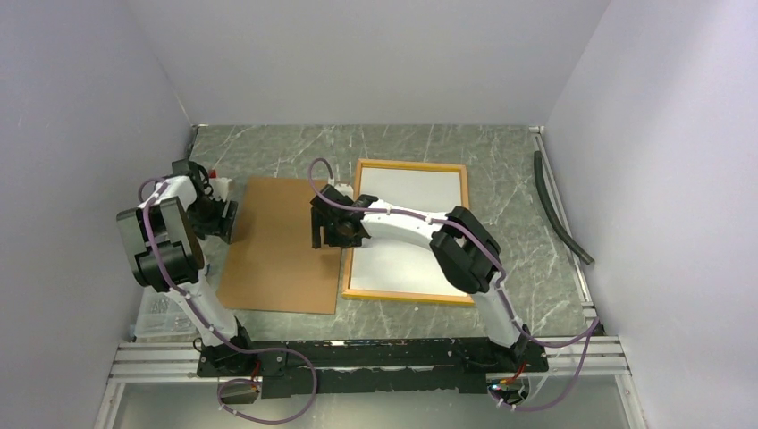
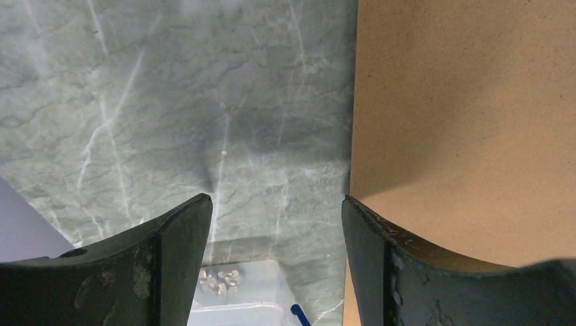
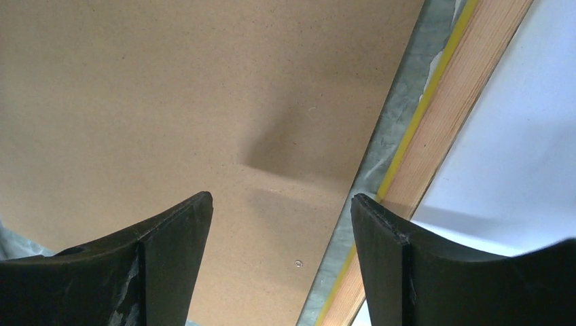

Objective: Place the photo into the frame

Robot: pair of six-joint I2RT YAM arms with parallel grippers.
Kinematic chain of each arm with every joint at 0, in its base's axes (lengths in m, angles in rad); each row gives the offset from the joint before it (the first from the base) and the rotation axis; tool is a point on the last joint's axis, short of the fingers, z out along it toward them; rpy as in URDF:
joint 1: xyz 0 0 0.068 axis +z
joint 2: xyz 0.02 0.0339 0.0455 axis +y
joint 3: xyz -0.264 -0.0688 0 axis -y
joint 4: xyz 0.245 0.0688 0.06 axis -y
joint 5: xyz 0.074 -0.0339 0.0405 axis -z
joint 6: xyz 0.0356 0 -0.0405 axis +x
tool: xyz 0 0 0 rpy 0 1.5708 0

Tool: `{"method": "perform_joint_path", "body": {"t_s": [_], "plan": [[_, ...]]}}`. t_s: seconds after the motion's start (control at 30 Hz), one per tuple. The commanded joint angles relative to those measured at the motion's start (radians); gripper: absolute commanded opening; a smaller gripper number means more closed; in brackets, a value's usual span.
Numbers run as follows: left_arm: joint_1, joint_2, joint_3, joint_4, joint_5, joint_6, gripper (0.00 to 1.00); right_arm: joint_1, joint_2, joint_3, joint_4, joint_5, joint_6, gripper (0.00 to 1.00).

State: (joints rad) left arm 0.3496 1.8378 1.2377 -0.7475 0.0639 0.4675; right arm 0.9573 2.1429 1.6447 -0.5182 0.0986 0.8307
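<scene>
The frame [image 1: 407, 297] lies flat at centre right, pale wood back up, and a yellow edge shows on its rail in the right wrist view [image 3: 448, 115]. A plain white sheet [image 1: 416, 201] fills its inside and also shows in the right wrist view [image 3: 516, 136]. No printed building picture shows, so I cannot tell whether this sheet is the photo. The brown backing board [image 1: 277, 259] lies just left of the frame. My right gripper [image 1: 317, 231] is open and empty over the board's right edge [image 3: 170, 88], one finger above the frame's left rail. My left gripper [image 1: 225, 222] is open and empty at the board's left edge [image 2: 469, 102].
A clear plastic box [image 2: 231, 292] with small metal parts [image 1: 165, 313] sits at the near left, beside the left arm. A dark hose [image 1: 559, 210] lies along the right wall. A small white and red object [image 1: 219, 183] sits behind the left gripper. Walls enclose three sides.
</scene>
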Motion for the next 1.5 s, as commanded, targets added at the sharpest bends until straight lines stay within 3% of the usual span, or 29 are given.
{"method": "perform_joint_path", "body": {"t_s": [0.0, 0.37, 0.77, 1.0, 1.23, 1.47], "plan": [[-0.018, 0.018, -0.015, 0.061, -0.01, 0.01, 0.75, -0.004, 0.003, 0.01, -0.018, 0.026, 0.007, 0.79], [-0.054, 0.053, -0.055, 0.107, 0.001, -0.022, 0.74, -0.016, 0.058, 0.04, -0.005, -0.004, 0.049, 0.86], [-0.119, 0.103, -0.04, 0.037, 0.097, -0.063, 0.7, -0.096, -0.063, -0.13, 0.429, -0.308, 0.238, 0.88], [-0.123, 0.126, -0.006, -0.019, 0.162, -0.048, 0.67, -0.115, -0.12, -0.189, 0.708, -0.468, 0.359, 0.83], [-0.126, 0.139, 0.014, -0.048, 0.202, -0.049, 0.66, -0.114, -0.223, -0.349, 1.113, -0.54, 0.516, 0.78], [-0.13, 0.143, 0.006, -0.048, 0.205, -0.04, 0.64, -0.1, -0.277, -0.413, 1.26, -0.556, 0.509, 0.75]]}}
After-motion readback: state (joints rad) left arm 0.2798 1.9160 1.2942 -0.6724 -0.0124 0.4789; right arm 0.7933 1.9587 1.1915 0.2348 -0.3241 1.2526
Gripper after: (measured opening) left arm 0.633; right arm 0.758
